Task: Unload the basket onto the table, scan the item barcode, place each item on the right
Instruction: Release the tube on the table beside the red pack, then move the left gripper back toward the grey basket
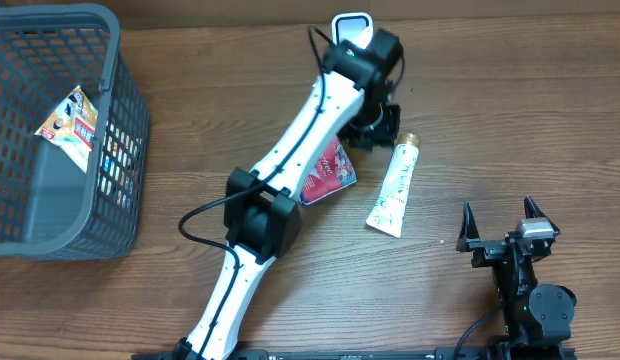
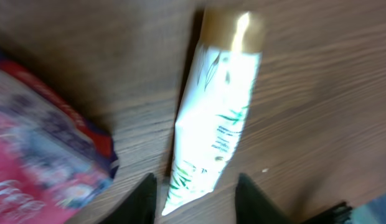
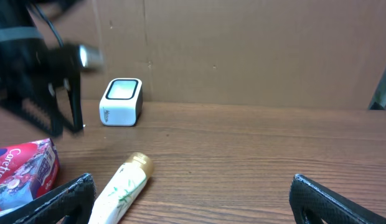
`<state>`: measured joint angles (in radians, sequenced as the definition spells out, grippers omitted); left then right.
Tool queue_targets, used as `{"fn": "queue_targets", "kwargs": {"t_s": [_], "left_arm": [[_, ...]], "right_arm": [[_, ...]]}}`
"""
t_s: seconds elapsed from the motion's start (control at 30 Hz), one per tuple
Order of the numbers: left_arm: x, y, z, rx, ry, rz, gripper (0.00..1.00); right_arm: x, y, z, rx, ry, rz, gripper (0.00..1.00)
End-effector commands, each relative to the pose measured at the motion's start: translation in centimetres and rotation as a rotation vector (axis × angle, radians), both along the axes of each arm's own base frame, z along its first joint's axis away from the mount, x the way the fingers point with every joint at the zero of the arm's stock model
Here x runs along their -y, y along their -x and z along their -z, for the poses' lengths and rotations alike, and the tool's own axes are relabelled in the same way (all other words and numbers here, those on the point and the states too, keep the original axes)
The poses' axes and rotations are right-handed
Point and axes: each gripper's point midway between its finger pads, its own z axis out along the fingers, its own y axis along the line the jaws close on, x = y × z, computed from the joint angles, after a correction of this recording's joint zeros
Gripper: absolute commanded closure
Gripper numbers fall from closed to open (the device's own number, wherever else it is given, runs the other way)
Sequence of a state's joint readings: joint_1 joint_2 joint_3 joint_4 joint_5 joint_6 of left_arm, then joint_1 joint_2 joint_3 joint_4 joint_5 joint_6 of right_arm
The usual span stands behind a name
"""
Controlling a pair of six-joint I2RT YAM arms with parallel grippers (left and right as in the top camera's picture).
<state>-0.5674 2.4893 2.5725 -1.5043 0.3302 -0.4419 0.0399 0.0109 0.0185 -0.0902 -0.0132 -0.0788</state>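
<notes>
1. Tube: lies flat on the table, gold cap towards the far side and crimped end towards me. Neither gripper holds it. No barcode shows on the upper face, so I judge it is underneath or on a side I cannot see.
2. Left gripper: mine, hanging over the tube. The jaws are closing, their gap narrower than the tube, pinching nothing. In the wrist view the crimped end shows between my fingertips. That view is blurred, and I cannot tell whether I touch the tube.
3. Scanner: white box at the far edge, beyond the tube's cap, with its window lit. To be scanned, the tube has to be gripped and carried there with the code turned towards the window.
4. Pouch: red, just beside the tube on its left, close but not touching. This is the tight side for a finger.
5. Open room: bare table to the right of the tube and between the cap and the scanner.
6. Right gripper: parked near the front edge, jaws wide and empty, well apart from the tube.
7. Basket: far left and out of the way, with a packet inside.
</notes>
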Motion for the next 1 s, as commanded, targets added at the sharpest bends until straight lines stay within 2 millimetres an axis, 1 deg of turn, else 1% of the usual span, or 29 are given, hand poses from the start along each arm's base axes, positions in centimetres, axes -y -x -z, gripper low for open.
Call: {"fn": "queue_targets", "kwargs": {"t_s": [0.0, 0.07, 0.13, 0.27, 0.37, 0.43, 0.5, 0.6, 0.67, 0.77, 0.8, 0.83, 0.97], "left_arm": [[0.2, -1.2, -4.1, 0.092, 0.079, 0.009, 0.83], [0.3, -1.2, -4.3, 0.094, 0.089, 0.011, 0.89], [0.4, -0.8, -4.0, 0.082, 0.076, 0.017, 0.96], [0.6, 0.0, -3.6, 0.064, 0.064, 0.043, 0.96], [0.5, 0.1, -4.4, 0.073, 0.072, 0.041, 0.96], [0.1, -0.1, -5.6, 0.095, 0.080, 0.033, 0.96], [-0.8, -0.4, -7.5, 0.137, 0.088, 0.015, 0.96], [-2.9, -1.0, -10.3, 0.214, 0.065, -0.021, 0.96], [-4.5, -1.0, -12.2, 0.257, 0.048, -0.046, 0.96], [-6.5, -0.4, -14.9, 0.309, 0.033, -0.076, 0.96], [-7.4, 0.2, -16.5, 0.336, 0.033, -0.087, 0.96], [-7.8, 0.7, -17.7, 0.356, 0.043, -0.093, 0.96], [-9.0, 2.2, -21.3, 0.430, 0.074, -0.106, 0.95]], "right_arm": [[0.2, 0.0, 0.2, 0.003, 0.001, 0.011, 0.00], [0.2, 0.0, 0.2, 0.003, 0.000, 0.011, 0.00], [0.2, 0.0, 0.2, 0.003, 0.001, 0.011, 0.00], [0.2, 0.0, 0.2, 0.003, 0.000, 0.011, 0.00], [0.2, 0.0, 0.2, 0.003, 0.001, 0.011, 0.00], [0.2, 0.0, 0.2, 0.003, 0.000, 0.011, 0.00], [0.2, 0.0, 0.2, 0.003, 0.000, 0.011, 0.00], [0.2, 0.0, 0.2, 0.003, 0.001, 0.011, 0.00], [0.2, 0.0, 0.2, 0.003, 0.001, 0.011, 0.00], [0.2, 0.0, 0.2, 0.003, 0.000, 0.011, 0.00], [0.2, 0.0, 0.2, 0.003, 0.001, 0.011, 0.00], [0.2, 0.0, 0.2, 0.003, 0.001, 0.011, 0.00], [0.2, 0.0, 0.2, 0.003, 0.001, 0.011, 0.00]]}}
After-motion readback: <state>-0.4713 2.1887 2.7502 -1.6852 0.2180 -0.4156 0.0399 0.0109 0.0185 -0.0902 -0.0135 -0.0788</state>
